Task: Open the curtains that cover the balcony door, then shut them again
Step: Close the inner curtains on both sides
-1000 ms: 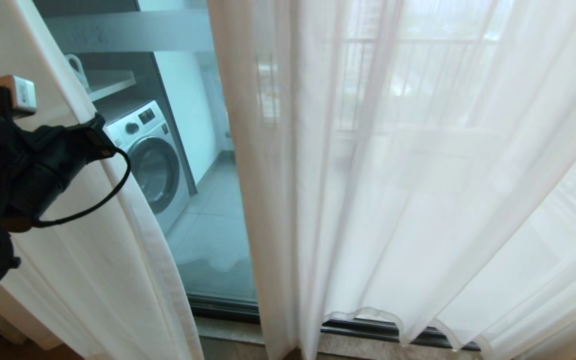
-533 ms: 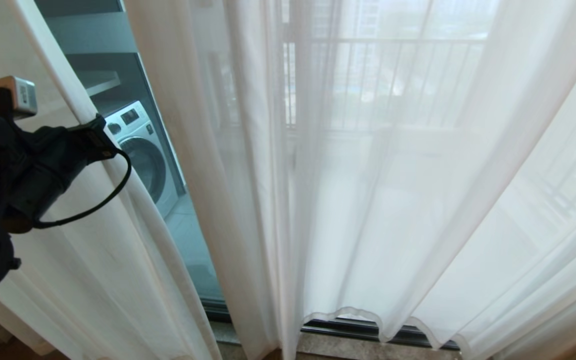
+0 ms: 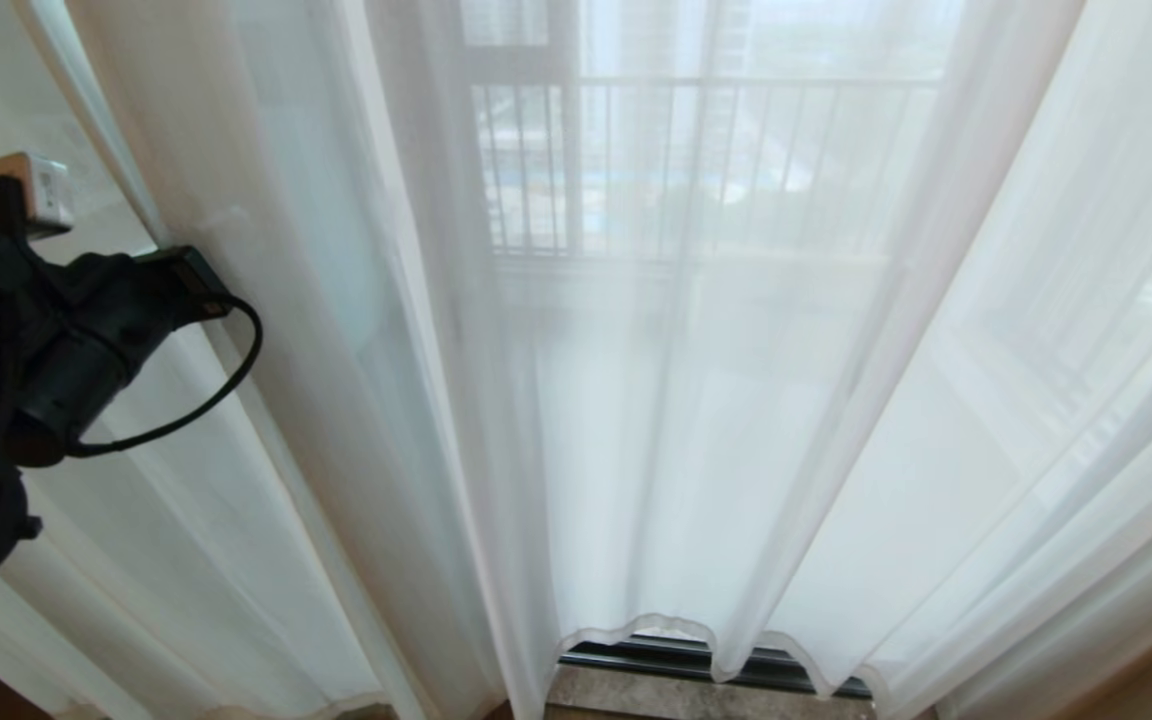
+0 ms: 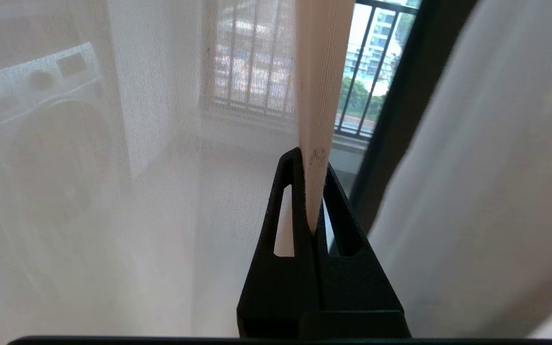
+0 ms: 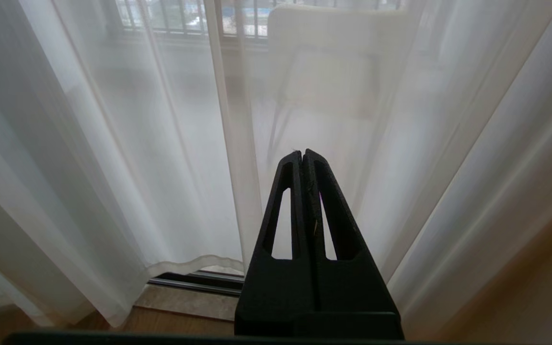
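Note:
The sheer white curtains hang in pleats across nearly the whole head view, and the two panels overlap beside my left arm. My left gripper is raised at the left, shut on the hemmed edge of one curtain panel. In the left wrist view that gripper pinches the strip between its tips. The balcony door shows as a black frame post and a floor track under the hem. My right gripper sits low in front of the curtains, shut on nothing.
Through the fabric I see the black balcony railing, a washing machine and a pale chair outside. A stone sill and wood floor lie below the curtain hem.
The whole scene has slid left in the head view as the camera moved. The gap that showed bare glass and the washing machine has closed. My left gripper keeps its hold on the curtain edge.

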Controlling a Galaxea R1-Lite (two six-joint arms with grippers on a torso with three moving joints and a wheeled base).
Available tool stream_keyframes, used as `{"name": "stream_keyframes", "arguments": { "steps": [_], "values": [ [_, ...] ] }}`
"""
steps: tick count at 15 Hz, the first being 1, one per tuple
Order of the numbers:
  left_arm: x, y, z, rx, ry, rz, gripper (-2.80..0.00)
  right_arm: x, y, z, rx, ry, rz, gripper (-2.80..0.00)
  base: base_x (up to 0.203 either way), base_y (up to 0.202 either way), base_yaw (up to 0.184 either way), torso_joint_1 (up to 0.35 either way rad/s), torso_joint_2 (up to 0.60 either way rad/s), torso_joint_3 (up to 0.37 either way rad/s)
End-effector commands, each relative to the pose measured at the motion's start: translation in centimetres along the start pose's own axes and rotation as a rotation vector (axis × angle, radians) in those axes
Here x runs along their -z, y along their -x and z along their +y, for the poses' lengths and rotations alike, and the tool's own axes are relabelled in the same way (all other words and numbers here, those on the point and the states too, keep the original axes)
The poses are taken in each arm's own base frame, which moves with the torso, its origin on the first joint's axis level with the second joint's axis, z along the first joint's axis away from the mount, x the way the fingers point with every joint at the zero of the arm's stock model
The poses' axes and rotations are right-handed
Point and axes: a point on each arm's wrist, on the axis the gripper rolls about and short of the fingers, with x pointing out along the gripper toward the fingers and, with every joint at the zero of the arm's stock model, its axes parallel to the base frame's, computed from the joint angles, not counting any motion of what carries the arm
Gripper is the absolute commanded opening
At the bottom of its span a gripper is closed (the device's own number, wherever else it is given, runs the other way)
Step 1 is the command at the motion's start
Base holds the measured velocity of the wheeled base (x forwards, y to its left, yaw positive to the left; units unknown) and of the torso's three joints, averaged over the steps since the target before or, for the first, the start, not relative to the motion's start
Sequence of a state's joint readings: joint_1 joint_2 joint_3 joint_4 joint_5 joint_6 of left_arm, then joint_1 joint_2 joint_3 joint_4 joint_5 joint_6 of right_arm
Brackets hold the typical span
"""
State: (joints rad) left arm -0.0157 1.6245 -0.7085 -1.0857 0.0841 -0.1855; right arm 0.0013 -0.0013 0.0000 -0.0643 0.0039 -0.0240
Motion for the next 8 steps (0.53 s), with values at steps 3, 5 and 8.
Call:
{"name": "stream_keyframes", "arguments": {
  "steps": [3, 5, 8],
  "values": [
    [-0.2, 0.0, -0.5, 0.017, 0.004, -0.011, -2.80, 0.0, 0.0, 0.0, -0.001, 0.000, 0.001, -2.80, 0.000, -0.066, -0.001, 0.001, 0.00, 0.001],
    [-0.2, 0.0, -1.0, 0.032, 0.008, -0.014, -2.80, 0.0, 0.0, 0.0, -0.001, 0.000, 0.001, -2.80, 0.000, 0.000, 0.000, 0.000, 0.00, 0.000],
    [-0.9, 0.7, -1.5, 0.051, 0.015, -0.032, -2.80, 0.0, 0.0, 0.0, -0.001, 0.000, 0.001, -2.80, 0.000, 0.000, 0.000, 0.000, 0.00, 0.000]
  ]
}}
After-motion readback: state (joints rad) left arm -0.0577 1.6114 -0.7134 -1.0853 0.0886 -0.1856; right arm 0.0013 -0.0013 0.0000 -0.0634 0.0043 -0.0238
